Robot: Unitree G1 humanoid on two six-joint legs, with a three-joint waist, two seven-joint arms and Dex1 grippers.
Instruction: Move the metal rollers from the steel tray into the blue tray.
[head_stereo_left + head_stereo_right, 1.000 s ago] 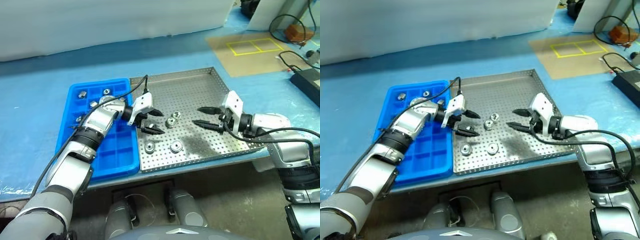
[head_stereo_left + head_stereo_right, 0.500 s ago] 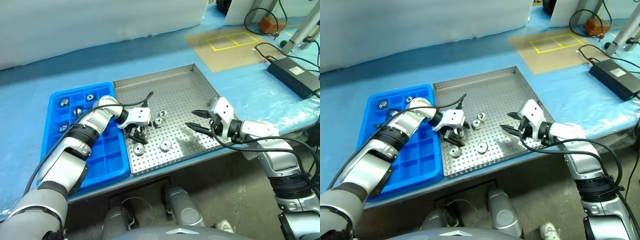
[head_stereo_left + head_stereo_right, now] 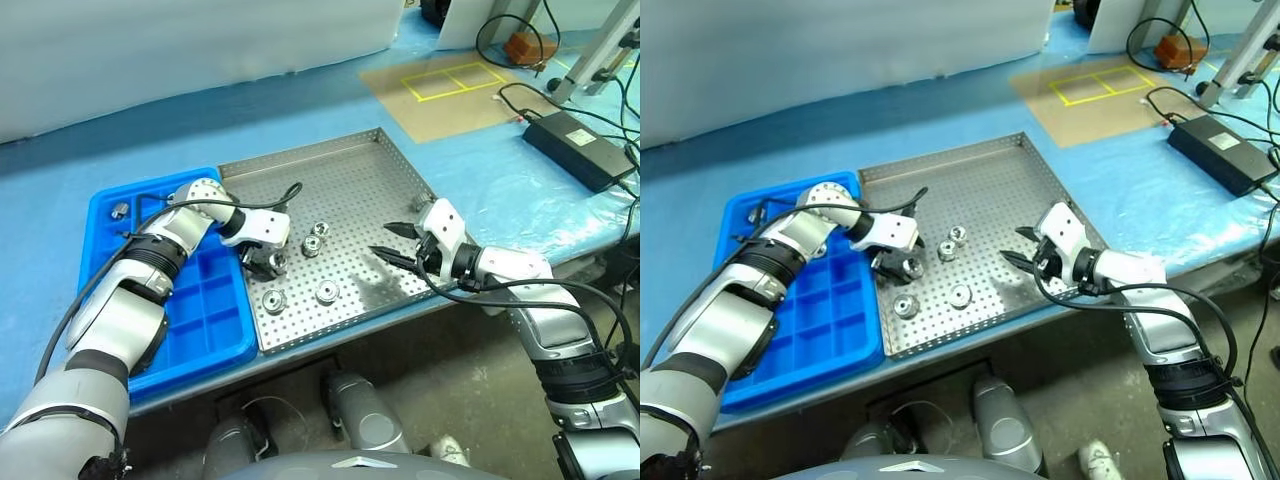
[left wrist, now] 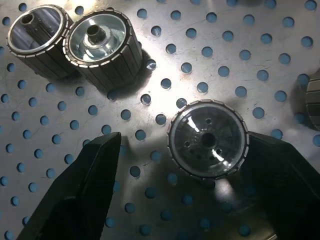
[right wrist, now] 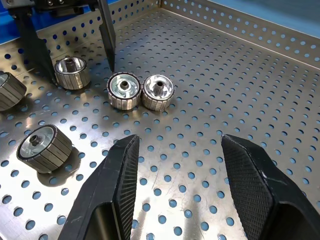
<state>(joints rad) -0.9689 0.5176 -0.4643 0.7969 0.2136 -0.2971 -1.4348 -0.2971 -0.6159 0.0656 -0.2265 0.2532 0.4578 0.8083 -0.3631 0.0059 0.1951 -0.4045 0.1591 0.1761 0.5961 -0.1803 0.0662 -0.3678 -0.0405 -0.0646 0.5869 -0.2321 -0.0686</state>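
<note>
A small shiny ribbed metal roller (image 4: 207,138) is seen upright on the perforated grey steel tray (image 3: 360,180), bracketed between the spread fingers of the left gripper (image 3: 264,262), apparently not yet pinched. The right gripper (image 3: 398,242), half spread and empty, is held farther off.

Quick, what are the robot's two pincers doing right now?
Left pincer: open, fingers either side of a small shiny ribbed metal roller, not gripping it.
Right pincer: open, holding nothing.

One of the metal rollers (image 4: 208,138) is sitting on the steel tray (image 3: 350,185) between the left gripper (image 4: 200,165)'s spread jaws, two more lying just beyond them, while the blue tray (image 3: 215,320) is lying beside the steel tray.
</note>
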